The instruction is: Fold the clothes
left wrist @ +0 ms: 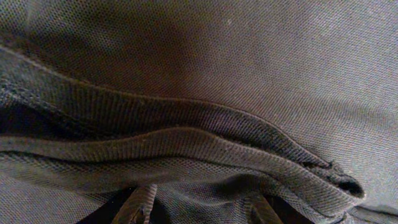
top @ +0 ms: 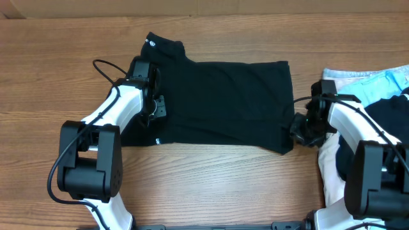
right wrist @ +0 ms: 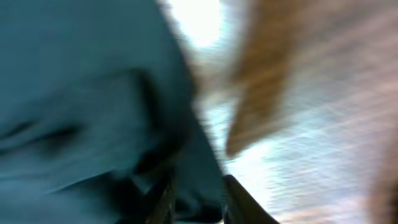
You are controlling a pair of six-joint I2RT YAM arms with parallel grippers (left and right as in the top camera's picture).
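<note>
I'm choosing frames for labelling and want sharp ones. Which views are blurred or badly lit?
Overhead: sharp and evenly lit, though the black T-shirt shows little fold detail. Left wrist: very close, the knit weave crisp mid-frame, dim overall with a brownish cast near the top. Right wrist: heavily blurred, the T-shirt tinted bluish, a blown-out patch at the top, the wooden table smeared.

No writing could be read.
The T-shirt point(top: 223, 102) bore two small white marks seen from overhead, a neck label point(top: 151, 43) at its upper left corner and a hem tag point(top: 157, 141) at its lower left edge. Both were too small for any letters or numbers to be made out. The left wrist view showed only plain dark knit, and the right wrist view was too blurred to read.
</note>
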